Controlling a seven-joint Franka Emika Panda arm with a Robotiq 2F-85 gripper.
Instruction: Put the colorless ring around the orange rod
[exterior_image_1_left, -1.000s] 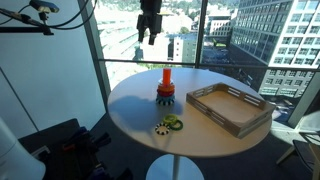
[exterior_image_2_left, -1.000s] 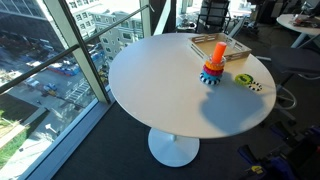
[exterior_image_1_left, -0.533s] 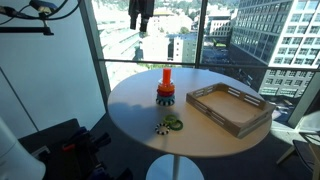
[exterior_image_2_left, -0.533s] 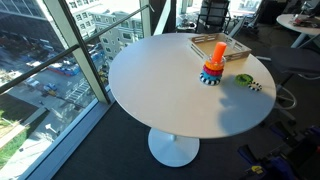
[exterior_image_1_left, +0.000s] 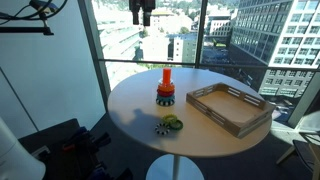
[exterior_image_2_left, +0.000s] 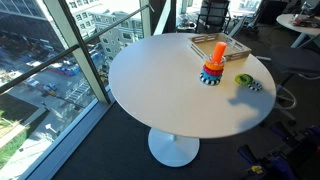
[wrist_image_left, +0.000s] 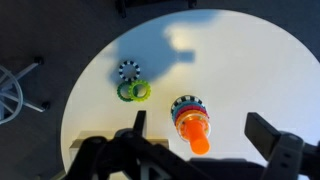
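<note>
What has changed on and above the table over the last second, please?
The end effector rose toward the top of an exterior view, drifting slightly left in that picture, open and empty. Nothing was grasped or released. The orange rod, the loose rings by it and the tray stayed put.

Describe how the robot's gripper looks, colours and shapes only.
The gripper is black: in an exterior view it is a small dark blocky shape with two prongs. In the wrist view its two fingers are matte black, broad and angular, joined to a black body. No markings or cables can be made out.
</note>
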